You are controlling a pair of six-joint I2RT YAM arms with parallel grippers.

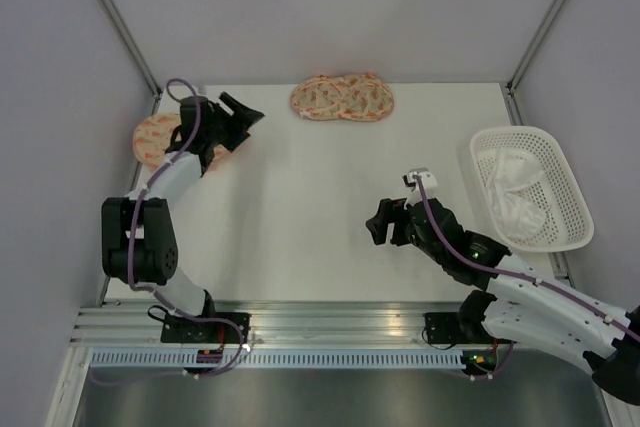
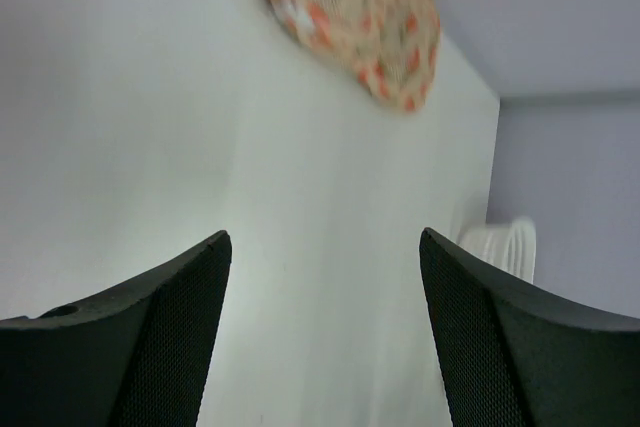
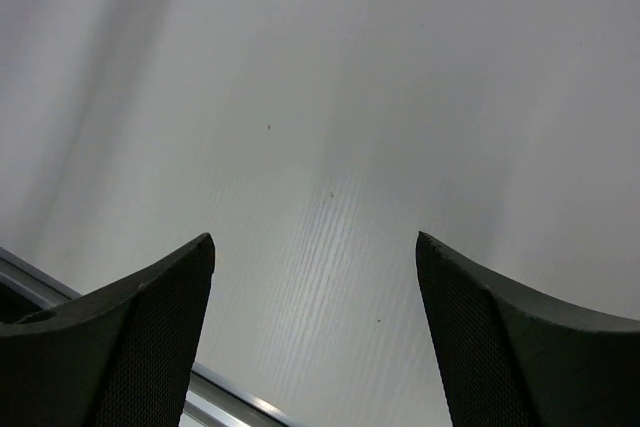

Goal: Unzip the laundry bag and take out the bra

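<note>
The pink-orange laundry bag (image 1: 152,139) lies flat at the table's far left, partly hidden under my left arm. I cannot tell whether its zip is open. My left gripper (image 1: 248,110) is open and empty just right of the bag, above the table; it also shows in the left wrist view (image 2: 325,237). A white soft garment, the bra (image 1: 515,192), lies in the white lattice basket (image 1: 560,162) at the right. My right gripper (image 1: 372,224) is open and empty over the table's middle, left of the basket; the right wrist view (image 3: 312,239) shows only bare table between its fingers.
A paler, yellower twin pouch (image 1: 342,99) lies at the far edge, centre, and shows blurred in the left wrist view (image 2: 350,17). The basket's rim (image 2: 500,242) shows there too. A metal rail (image 3: 230,392) runs along the near table edge. Walls enclose the back and sides.
</note>
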